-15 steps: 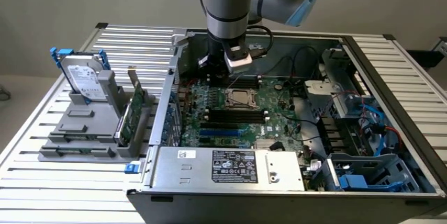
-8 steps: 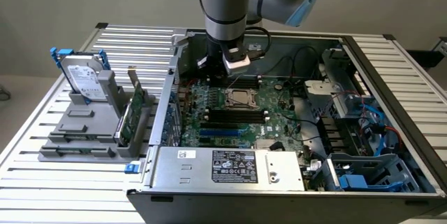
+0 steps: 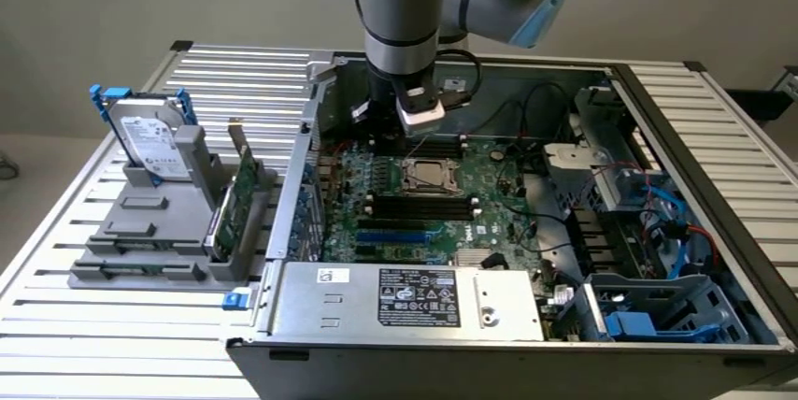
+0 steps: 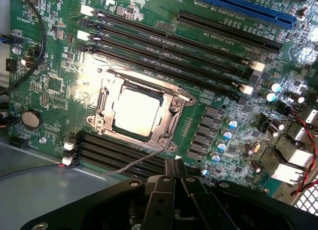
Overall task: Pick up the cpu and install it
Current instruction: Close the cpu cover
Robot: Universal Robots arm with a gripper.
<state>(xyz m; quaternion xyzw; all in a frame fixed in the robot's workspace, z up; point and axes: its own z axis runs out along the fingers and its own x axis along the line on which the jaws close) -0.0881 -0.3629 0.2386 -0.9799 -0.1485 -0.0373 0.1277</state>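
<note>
Sitting in the socket frame (image 4: 175,105) on the green board (image 4: 49,86), the chip (image 4: 136,113) lies near the gripper (image 4: 174,165), jaws closed on nothing; a careless nudge could skew it and bend pins

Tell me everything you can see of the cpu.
The cpu is a small flat square chip with a pale silvery metal top, glaring under the light. It lies flat inside the square black-and-metal socket frame on the green motherboard, between rows of black memory slots. The shut fingers hang above, not touching it.
</note>
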